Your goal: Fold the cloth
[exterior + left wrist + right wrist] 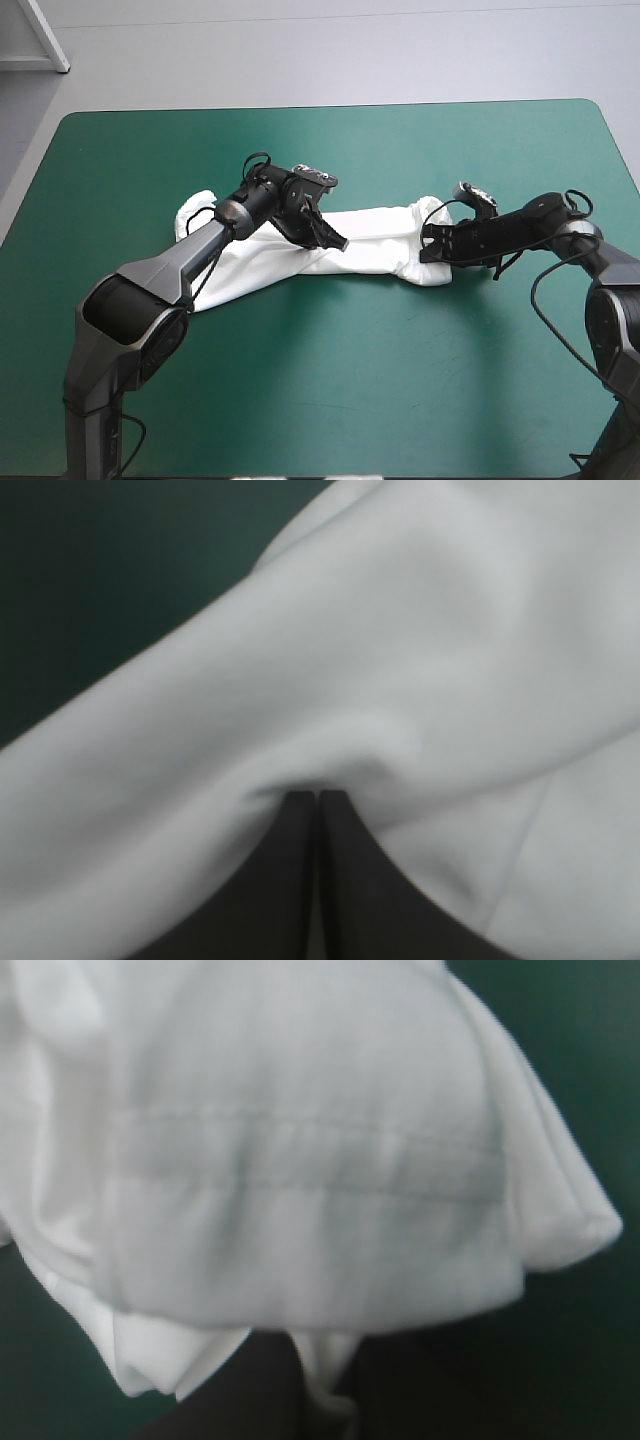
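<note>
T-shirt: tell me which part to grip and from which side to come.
Grip the stitched hem at the right end of the T-shirt, coming from the right. The cloth lies as a long narrow band, so that end is a free edge facing the right claw, which is shut on it.

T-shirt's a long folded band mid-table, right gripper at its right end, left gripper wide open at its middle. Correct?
No: the left gripper is shut on the T-shirt at its middle, as the left wrist view shows. Rest holds: long folded band mid-table, right gripper at its right end.
</note>
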